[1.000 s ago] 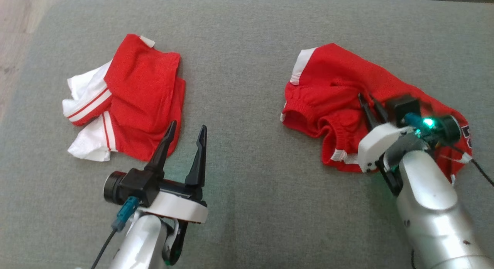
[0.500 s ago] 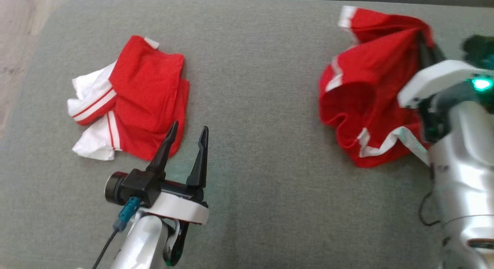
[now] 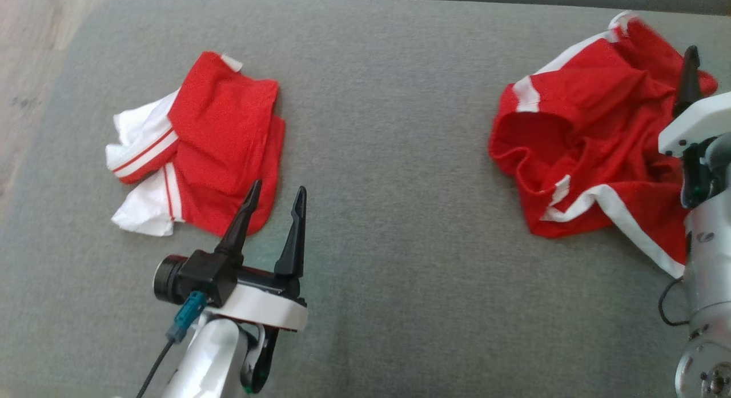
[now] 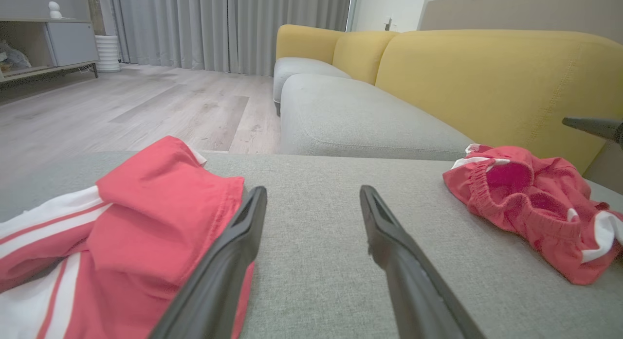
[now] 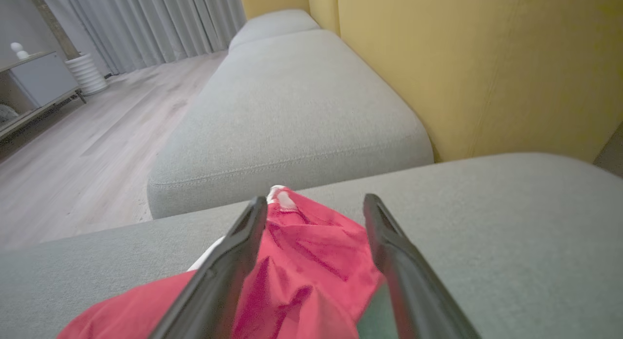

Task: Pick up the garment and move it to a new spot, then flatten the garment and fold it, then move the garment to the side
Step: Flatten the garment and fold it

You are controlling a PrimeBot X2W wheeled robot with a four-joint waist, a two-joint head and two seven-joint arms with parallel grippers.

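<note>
A crumpled red garment (image 3: 582, 141) with white trim lies in a heap at the right end of the grey cushion (image 3: 388, 158). One dark finger (image 3: 688, 81) of my right gripper stands over the heap's far right part. In the right wrist view my right gripper (image 5: 314, 200) is open, and the red garment (image 5: 311, 261) lies loose beneath and between its fingers. My left gripper (image 3: 278, 187) is open and holds nothing, hovering at the near edge of a second, folded red-and-white garment (image 3: 211, 147). From the left wrist the heap (image 4: 530, 203) shows at the right.
The cushion's middle stretch lies between the two garments. A yellow backrest (image 4: 486, 76) rises behind the heap. Another grey cushion (image 5: 292, 110) lies beyond a gap, and wooden floor (image 3: 23, 44) lies past the cushion's left end.
My right gripper, shut on the garment a second ago, lifted it, carried it right and away, and has now opened. The garment has dropped into a heap. The left arm held still.
</note>
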